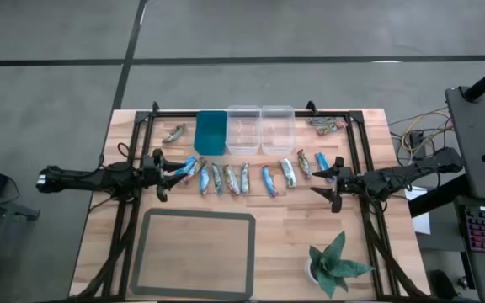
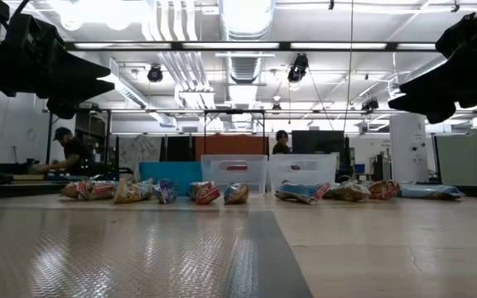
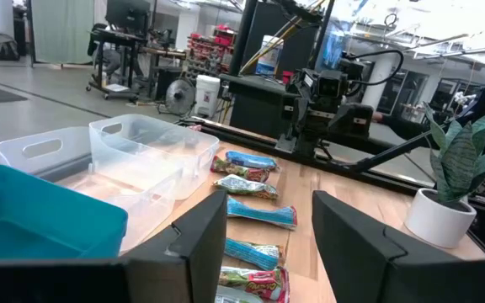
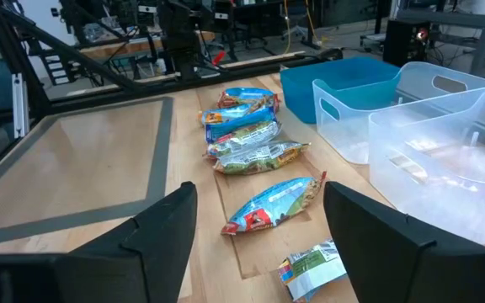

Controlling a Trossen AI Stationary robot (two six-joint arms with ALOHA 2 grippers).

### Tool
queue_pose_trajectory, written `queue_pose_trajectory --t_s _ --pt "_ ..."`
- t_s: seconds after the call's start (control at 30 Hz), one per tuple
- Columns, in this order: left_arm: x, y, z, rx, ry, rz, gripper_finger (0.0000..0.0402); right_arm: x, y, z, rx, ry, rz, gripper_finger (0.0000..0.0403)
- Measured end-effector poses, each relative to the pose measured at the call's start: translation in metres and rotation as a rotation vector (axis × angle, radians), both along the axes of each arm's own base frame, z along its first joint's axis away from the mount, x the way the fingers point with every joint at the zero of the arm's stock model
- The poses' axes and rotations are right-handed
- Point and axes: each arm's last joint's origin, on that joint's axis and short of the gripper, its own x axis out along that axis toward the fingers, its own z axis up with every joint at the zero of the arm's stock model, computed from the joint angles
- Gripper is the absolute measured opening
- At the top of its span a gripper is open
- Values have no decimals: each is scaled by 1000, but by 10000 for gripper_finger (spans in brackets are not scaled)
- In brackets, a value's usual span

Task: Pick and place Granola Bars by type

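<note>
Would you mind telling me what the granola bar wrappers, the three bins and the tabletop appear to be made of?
The granola bars look wrapped in glossy printed film, crinkled and catching light. The teal bin seems opaque, smooth plastic; the two clear bins look like translucent plastic, since the table shows through them. The tabletop looks like jointed light wood strips, probably sealed.

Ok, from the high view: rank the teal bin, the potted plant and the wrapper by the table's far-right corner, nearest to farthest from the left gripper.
1. The teal bin, just beyond the left gripper, leftmost of the three bins.
2. The potted plant, at the near right corner.
3. The wrapper, at the far right corner, roughly as far as the plant; too close to call.
</note>
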Motion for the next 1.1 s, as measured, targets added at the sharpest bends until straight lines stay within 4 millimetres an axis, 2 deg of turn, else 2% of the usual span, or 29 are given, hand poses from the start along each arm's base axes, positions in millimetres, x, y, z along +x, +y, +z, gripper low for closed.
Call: queue_pose_trajectory --t_s 0.33,1.1 --pt "0 0 0 0 1 0 159 0 0 0 -2 0 0 256" --pt "0 0 0 0 0 0 159 0 -1 0 -32 4 -13 247"
